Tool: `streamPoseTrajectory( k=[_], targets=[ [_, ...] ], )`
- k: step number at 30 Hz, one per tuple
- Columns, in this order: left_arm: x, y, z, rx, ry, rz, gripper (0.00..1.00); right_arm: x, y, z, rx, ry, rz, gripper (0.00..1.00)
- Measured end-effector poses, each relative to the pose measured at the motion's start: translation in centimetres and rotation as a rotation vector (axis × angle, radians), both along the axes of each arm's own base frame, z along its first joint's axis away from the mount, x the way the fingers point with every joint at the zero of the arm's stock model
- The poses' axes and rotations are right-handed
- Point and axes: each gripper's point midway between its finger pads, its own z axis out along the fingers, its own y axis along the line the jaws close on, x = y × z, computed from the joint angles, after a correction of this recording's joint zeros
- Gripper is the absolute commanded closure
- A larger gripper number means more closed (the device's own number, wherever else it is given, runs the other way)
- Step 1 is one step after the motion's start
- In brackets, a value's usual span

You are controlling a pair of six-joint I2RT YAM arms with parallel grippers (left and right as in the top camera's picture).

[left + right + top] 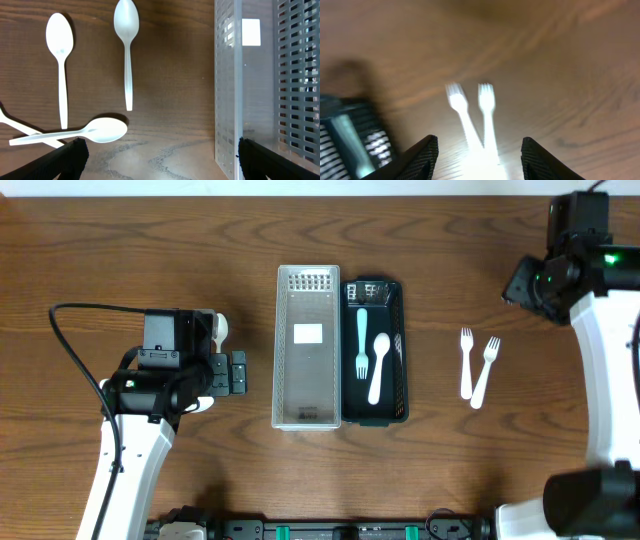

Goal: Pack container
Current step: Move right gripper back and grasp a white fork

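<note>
A clear perforated container stands mid-table, also seen in the left wrist view. Beside it on the right, a dark teal container holds a teal fork and a white spoon. Two white forks lie to its right; in the blurred right wrist view they lie ahead of the jaws. Several white spoons lie left of the clear container, hidden under the arm in the overhead view. My left gripper is open and empty. My right gripper is open and empty above the table.
The dark container's end shows at the left of the right wrist view. A black cable loops beside the left arm. The wooden table lies all around.
</note>
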Motion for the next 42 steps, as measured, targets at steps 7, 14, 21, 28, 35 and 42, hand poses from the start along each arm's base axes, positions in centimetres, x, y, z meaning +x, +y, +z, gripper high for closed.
streamPoseTrajectory(
  k=[7,14,21,28,35,42],
  targets=[
    [0.0,0.0,0.0,0.000,0.000,0.000,0.02,-1.7,-1.9,-10.2,0.040,0.200,-0.052,0.45],
    [0.0,0.0,0.0,0.000,0.001,0.000,0.02,-3.0,-1.1,-15.1,0.090,0.283,-0.046,0.45],
    [0.0,0.0,0.0,0.000,0.001,0.000,0.02,-3.5,-0.8,-16.8,0.097,0.281,-0.036,0.46],
    [-0.1,0.0,0.0,0.000,0.003,0.000,0.02,-4.8,-0.5,-19.4,0.104,0.285,-0.033,0.46],
    [-0.1,0.0,0.0,0.001,0.003,0.000,0.02,-5.0,-0.2,-20.1,0.120,0.275,-0.028,0.46],
    [-0.1,0.0,0.0,0.001,0.003,0.000,0.02,-4.9,-0.1,-20.2,0.128,0.272,-0.021,0.76]
  ],
)
